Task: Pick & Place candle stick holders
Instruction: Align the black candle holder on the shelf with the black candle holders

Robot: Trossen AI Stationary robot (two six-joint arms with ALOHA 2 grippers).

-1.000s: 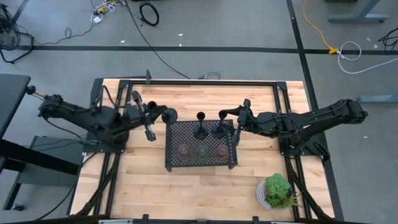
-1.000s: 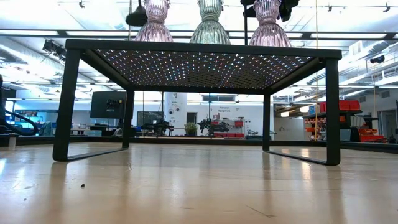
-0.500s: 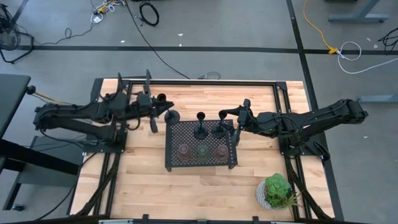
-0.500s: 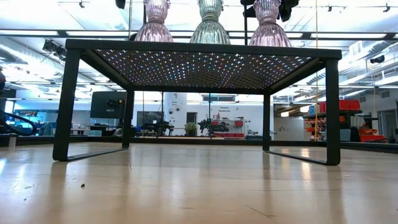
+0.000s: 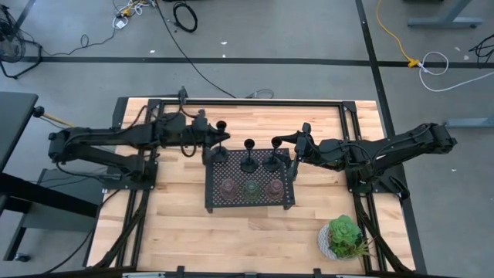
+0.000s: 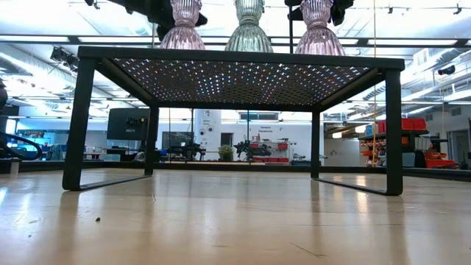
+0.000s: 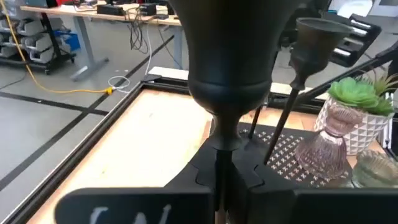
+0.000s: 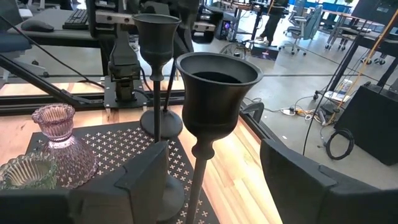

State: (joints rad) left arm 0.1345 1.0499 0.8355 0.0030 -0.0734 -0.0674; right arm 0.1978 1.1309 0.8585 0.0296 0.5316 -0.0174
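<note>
My left gripper (image 5: 210, 145) is shut on a black candle stick holder (image 5: 221, 137) over the far left corner of the black perforated tray (image 5: 249, 202). Two more black holders (image 5: 249, 157) (image 5: 272, 160) stand by their disc bases on the tray's far half. The brownish (image 5: 229, 188), olive-green (image 5: 251, 188) and pink (image 5: 273, 188) glass holders stand in a row on its near half. My right gripper (image 8: 217, 186) is open, with one finger on either side of the right black holder's stem (image 8: 198, 177). My left gripper pinches the holder's thin stem (image 7: 219, 155) just below the cup (image 7: 229, 50) between its two fingers. The fingers come level from the table's left. The holder stands upright in the hold. I cannot tell whether its base touches the tray.
A leafy green plant in a white pot (image 5: 343, 238) stands at the table's near right. The tray stands on thin legs (image 6: 77, 125) above the wooden table top. A dark frame (image 5: 255, 103) runs along the table's edges.
My left gripper has carried its black holder toward the table's right, from beside the tray's left edge to over the tray's far left corner. The holder has tipped from slanted to upright.
</note>
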